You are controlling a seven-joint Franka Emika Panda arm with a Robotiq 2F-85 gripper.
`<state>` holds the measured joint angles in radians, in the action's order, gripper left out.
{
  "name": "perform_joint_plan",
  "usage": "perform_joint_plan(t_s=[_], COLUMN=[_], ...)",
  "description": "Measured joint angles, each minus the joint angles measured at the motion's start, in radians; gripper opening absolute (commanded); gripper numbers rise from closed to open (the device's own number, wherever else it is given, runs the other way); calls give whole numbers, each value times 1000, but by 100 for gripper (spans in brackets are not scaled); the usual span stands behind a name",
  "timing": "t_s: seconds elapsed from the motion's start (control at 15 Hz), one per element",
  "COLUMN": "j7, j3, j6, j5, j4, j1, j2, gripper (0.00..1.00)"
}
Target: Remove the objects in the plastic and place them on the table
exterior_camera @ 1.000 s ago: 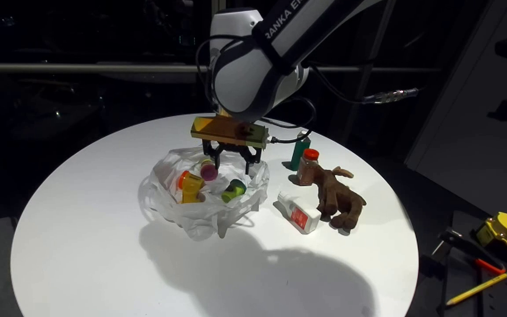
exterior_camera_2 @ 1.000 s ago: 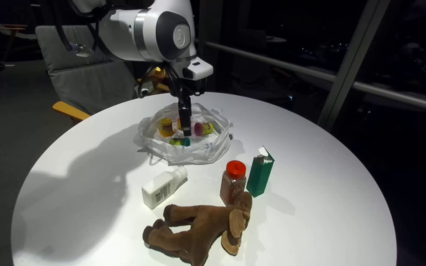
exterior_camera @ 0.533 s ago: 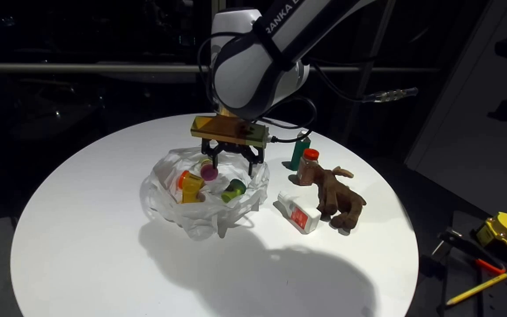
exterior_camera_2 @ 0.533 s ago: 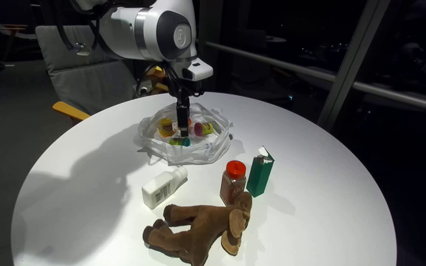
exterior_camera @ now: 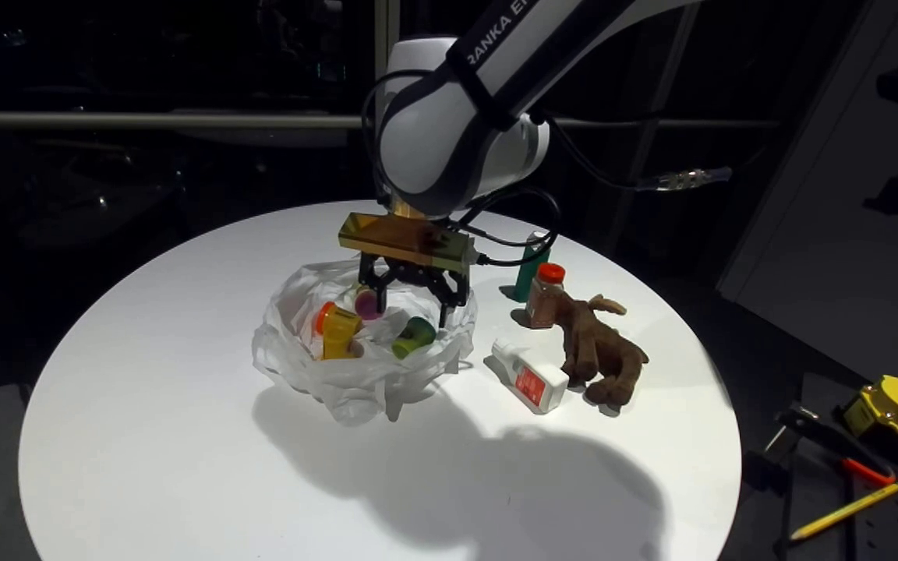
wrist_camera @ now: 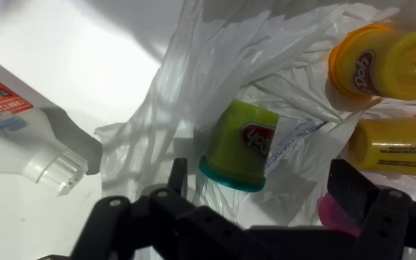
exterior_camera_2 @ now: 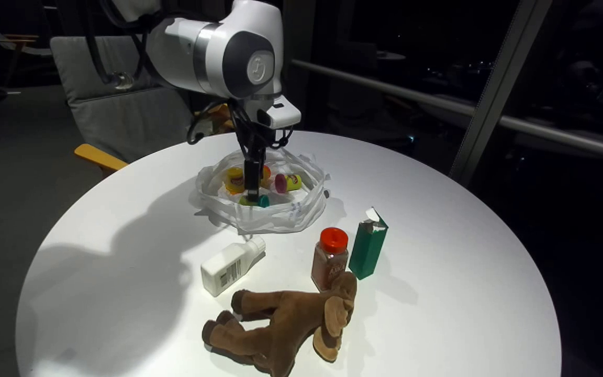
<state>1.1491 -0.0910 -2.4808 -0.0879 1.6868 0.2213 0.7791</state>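
One green tub [wrist_camera: 238, 144], two yellow tubs [wrist_camera: 385, 63] and a purple-lidded tub [exterior_camera_2: 288, 183] sit in the plastic bag [exterior_camera: 359, 383], the pincer [exterior_camera: 412, 318] standing wide over it. Outside it, a red-lidded jar [exterior_camera_2: 329, 262] and green carton [exterior_camera_2: 368, 248] stand beside a plush animal [exterior_camera_2: 280, 324] on the white surface [exterior_camera_2: 453, 293].

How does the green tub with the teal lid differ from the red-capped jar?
The green tub lies on its side; the red-capped jar stands upright. The tub is inside the plastic, the jar outside it on the table. The tub is capped in teal, the jar in red. Both are capped containers.
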Motion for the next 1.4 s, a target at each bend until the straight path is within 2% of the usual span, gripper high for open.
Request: perform_joint_plan(t_s=[0.53, 0.6, 0.67, 0.73, 1.13, 1.4], j7=[0, 0, 0, 0, 0, 0], j3=[19, 19, 19, 19, 16, 12], j6=[-21, -25, -27, -28, -28, -40], j5=[-16, -16, -16, -16, -16, -16], j4=[-5, -6, -8, -11, -27, -32], j1=[-4, -4, -4, -4, -4, -4], j2=[34, 37, 39, 43, 64, 64], gripper=[100, 75, 74, 68, 20, 17])
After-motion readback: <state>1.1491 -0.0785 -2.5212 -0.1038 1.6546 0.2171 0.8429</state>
